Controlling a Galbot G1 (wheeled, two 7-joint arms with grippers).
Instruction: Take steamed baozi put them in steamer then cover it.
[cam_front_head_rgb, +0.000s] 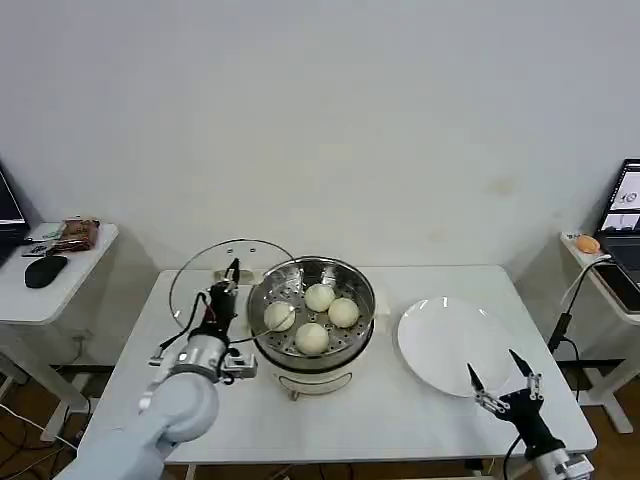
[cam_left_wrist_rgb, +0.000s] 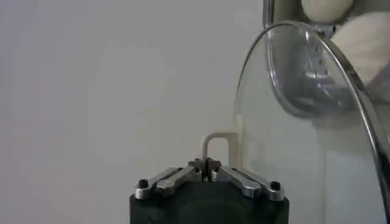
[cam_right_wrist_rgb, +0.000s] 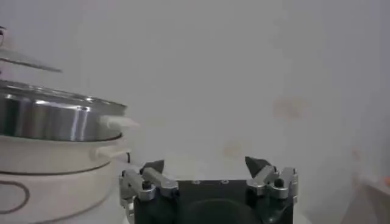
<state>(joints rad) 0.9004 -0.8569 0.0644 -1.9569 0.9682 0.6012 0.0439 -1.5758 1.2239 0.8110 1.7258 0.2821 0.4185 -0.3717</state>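
Right pincer (cam_front_head_rgb: 500, 375) splayed beside white plate (cam_front_head_rgb: 450, 345), steamer (cam_front_head_rgb: 311, 318) beyond.

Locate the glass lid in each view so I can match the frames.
Head view: the glass lid is left of centre, tilted, beside the steamer on its left, gripped by the left gripper.
Left wrist view: the lid stands on edge on the right, its bar handle pinched by the fingers.
Right wrist view: a sliver of the lid at the far left edge.
Shared landmark: the steamer.

Four baozi (cam_front_head_rgb: 312, 316), one steamer (cam_front_head_rgb: 355, 337), one cover (cam_front_head_rgb: 195, 275), one plate (cam_front_head_rgb: 450, 345), seemingly empty.
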